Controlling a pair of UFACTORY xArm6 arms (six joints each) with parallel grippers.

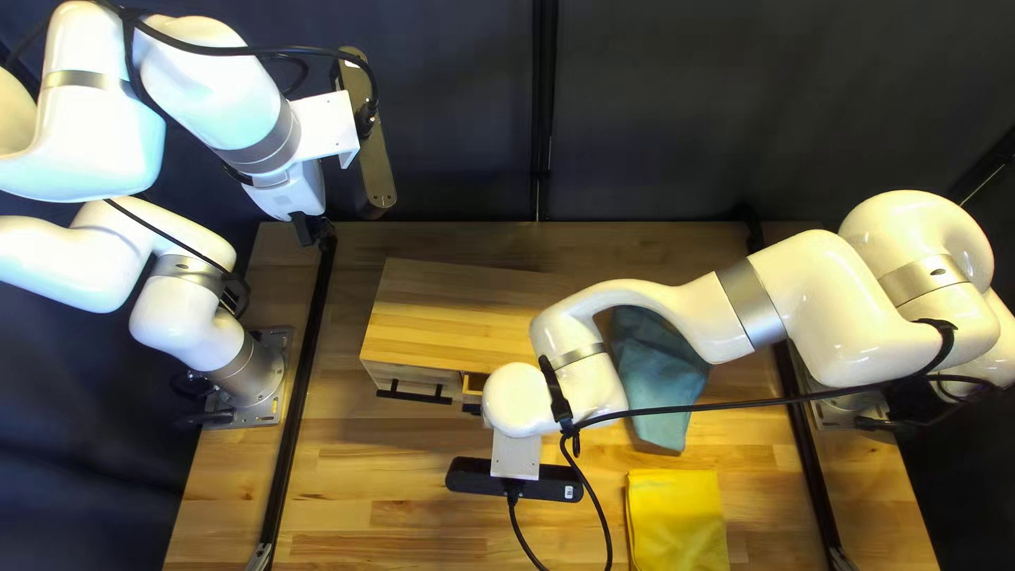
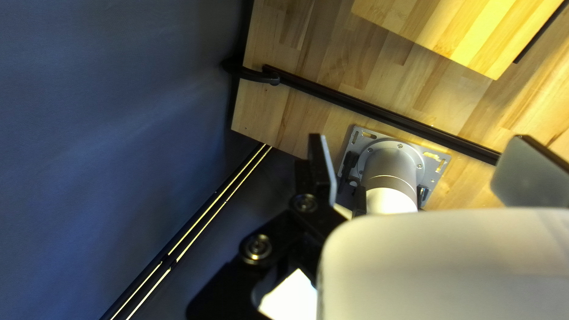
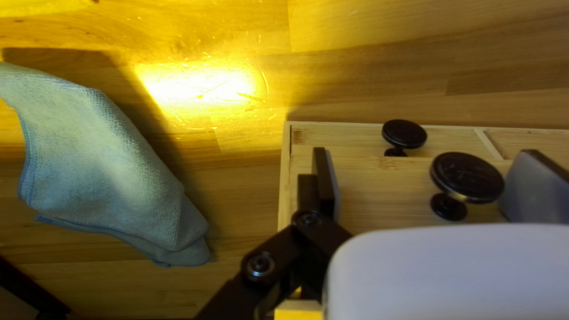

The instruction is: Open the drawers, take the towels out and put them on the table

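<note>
In the top left view the right arm hides much of the right side of the drawer cabinet (image 1: 452, 317), and its tool is lost beneath the wrist. Only the right wrist view shows it. The right tool (image 3: 426, 155) is released, fingers spread wide at the cabinet's front. The nearer knob (image 3: 466, 178) stands between them, with one finger well clear of it, so nothing is grasped. A second knob (image 3: 403, 133) sits just beyond the first. That makes two round black knobs, plus one black bar handle (image 1: 412, 392) on the left drawer front. A sliver of pale wood just right of that handle may be a drawer pulled slightly out, but the arm covers most of it.

Two towels lie out on the worktop (image 1: 381, 507). The blue-green towel (image 1: 658, 373) lies crumpled just right of the cabinet, and the right arm covers its far part. The yellow towel (image 1: 678, 515) lies folded flat at the worktop's near edge, toward the right, and the edge of the view cuts off its near end.

The left tool (image 2: 422, 149) is released and empty. It hangs high near the worktop's far left corner, beyond the left arm's own base plate (image 2: 358, 135), well apart from the cabinet and both towels.
</note>
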